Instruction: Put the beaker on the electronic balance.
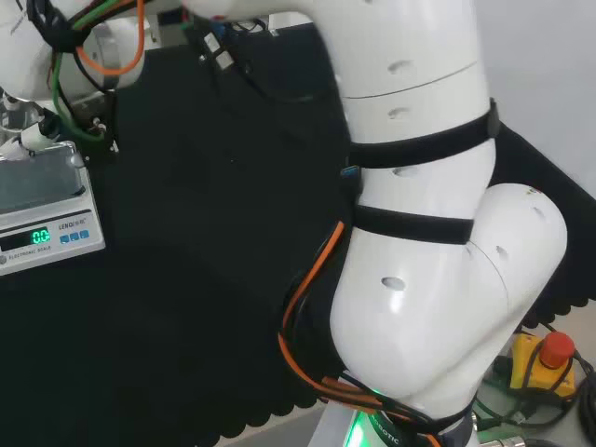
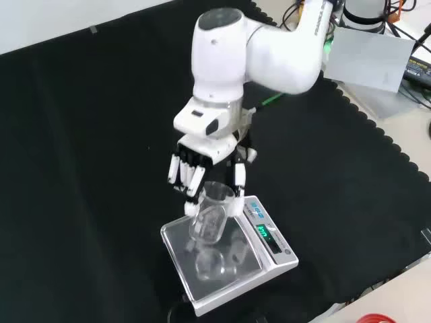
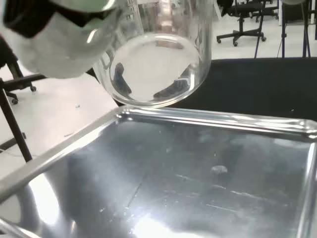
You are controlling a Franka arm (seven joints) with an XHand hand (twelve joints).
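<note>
Ana: Shiny steel weighing pan (image 3: 198,168) sits closest to the wrist camera, and the clear glass beaker (image 3: 153,54) hangs just above it, its round base not yet touching the metal.

Ben: Agreed. From the front, the black and white hand (image 2: 202,168) has its fingers and thumb curled round the beaker's upper wall, and the beaker looks tilted, over the pan of the white electronic balance (image 2: 232,259).

Ana: So I'd level the beaker first, then lower straight down until the base sits flat near the pan's middle, not toward the rim at 9 o'clock. Spread the fingers only once it rests, and lift away without brushing the glass.

Ben: A tilted landing could let it rock or tip, I reckon. Any writing?

Ana: Green lit digits glow on the balance's front panel at 3 o'clock of the pan, with small print and blue keys beside them; I won't read those off. Black cloth covers the table (image 2: 81,134).
</note>
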